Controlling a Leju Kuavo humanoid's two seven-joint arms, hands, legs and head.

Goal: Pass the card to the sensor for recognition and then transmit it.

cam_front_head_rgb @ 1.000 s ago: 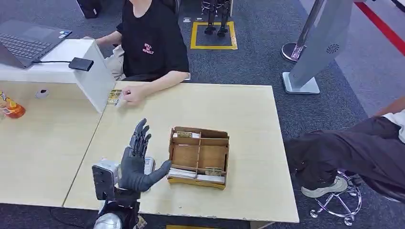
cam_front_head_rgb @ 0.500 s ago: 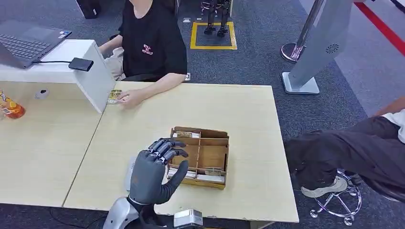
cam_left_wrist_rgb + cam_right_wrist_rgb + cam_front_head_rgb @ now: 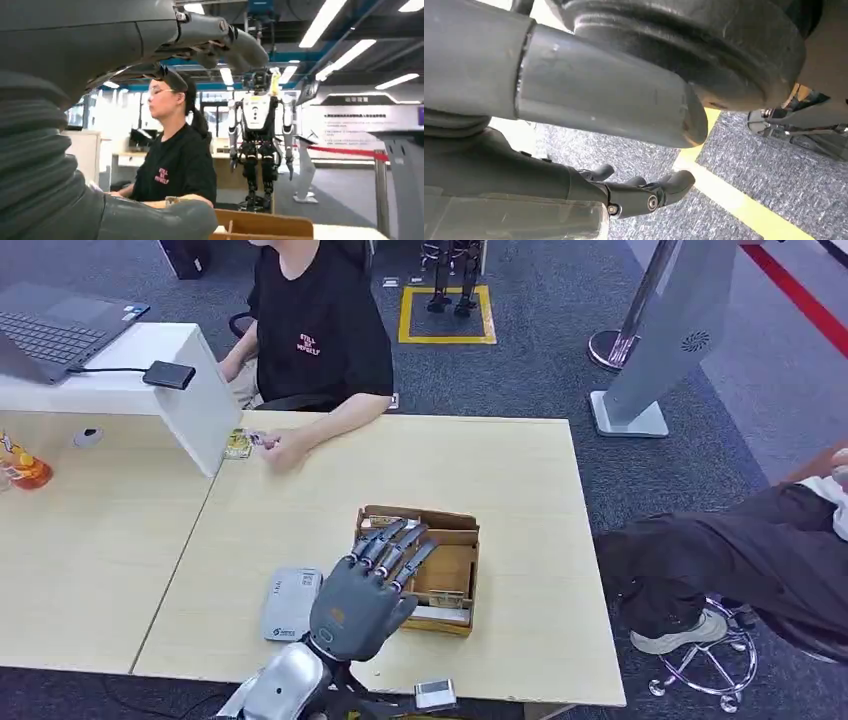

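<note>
Since the earlier frame, the left robot hand (image 3: 368, 592) is advancing toward 3 o'clock, fingers apart and holding nothing, over the wooden card box (image 3: 445, 565) on the table (image 3: 520, 470). Cards (image 3: 432, 614) are lying in its near compartment, probably the intended pick. The sensor (image 3: 291, 604) is sitting at 9 o'clock, ready for scanning. The right robot hand (image 3: 644, 192) is hanging loosely curled, apparently holding nothing.

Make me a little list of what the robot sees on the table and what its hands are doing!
left hand: open, fingers spread above the wooden box, holding nothing
right hand: hangs over the carpet, holding nothing
wooden box: has compartments, cards inside
sensor: grey pad beside the box
person: seated across, hand on a card
</note>
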